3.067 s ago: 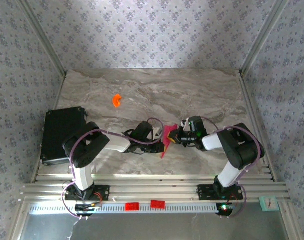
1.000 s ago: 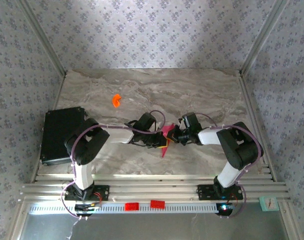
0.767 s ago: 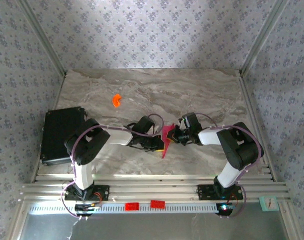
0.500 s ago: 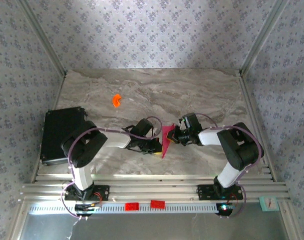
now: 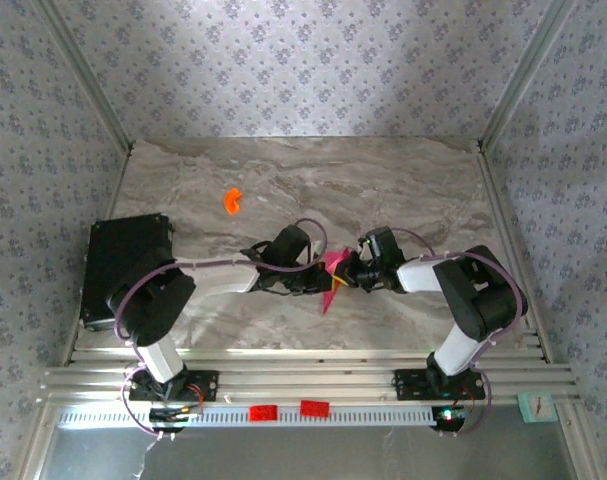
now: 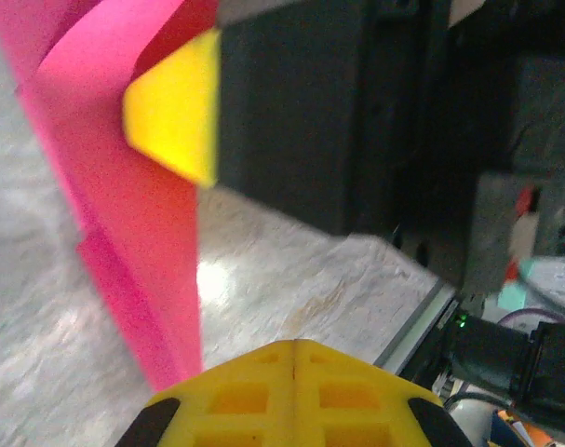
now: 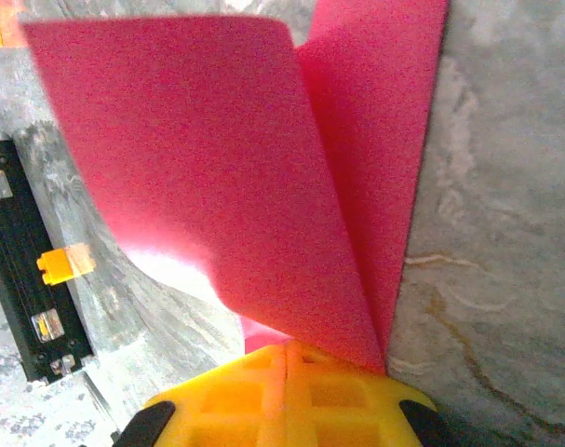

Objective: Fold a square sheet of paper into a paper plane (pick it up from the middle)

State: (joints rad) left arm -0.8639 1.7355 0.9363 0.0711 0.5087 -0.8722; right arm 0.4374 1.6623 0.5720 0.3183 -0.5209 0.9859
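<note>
black case [image 5: 123,268], pink paper [image 5: 331,290] well apart

Sheet of paper [image 5: 333,272]: magenta-pink, thin, plain, partly folded. It lies on the table [image 5: 413,180] with one flap raised, about midway between the left and right edges and nearer the near edge than the far one. The narrow pointed end aims at the near edge. Right wrist view: the paper [image 7: 245,168] splays into two flaps from one crease, one flap curling over, and both run into the closed right gripper [image 7: 287,358]. Left wrist view: the layered paper [image 6: 124,214] tapers to a point at the closed left gripper [image 6: 294,349].
</note>
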